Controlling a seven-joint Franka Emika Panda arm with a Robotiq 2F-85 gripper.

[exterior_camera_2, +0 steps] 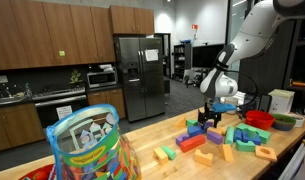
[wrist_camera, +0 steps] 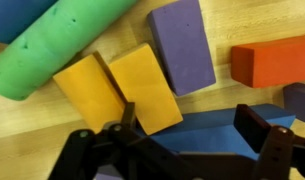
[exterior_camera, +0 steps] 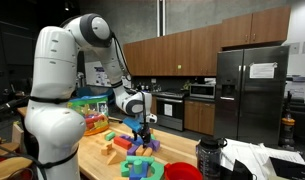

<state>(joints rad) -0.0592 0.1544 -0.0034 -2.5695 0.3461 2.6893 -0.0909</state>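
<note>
My gripper is open and hangs low over a blue foam block lying on the wooden table. The right-hand finger is over the block, and the block runs on past it. Just beyond the fingers lie two yellow blocks side by side, a purple block, an orange-red block and a green cylinder. In both exterior views the gripper is down among the scattered coloured blocks.
A clear tub of coloured toys stands on the table. A red bowl, a green bowl and a white box stand at one end. A red bowl and a black jug are near the blocks.
</note>
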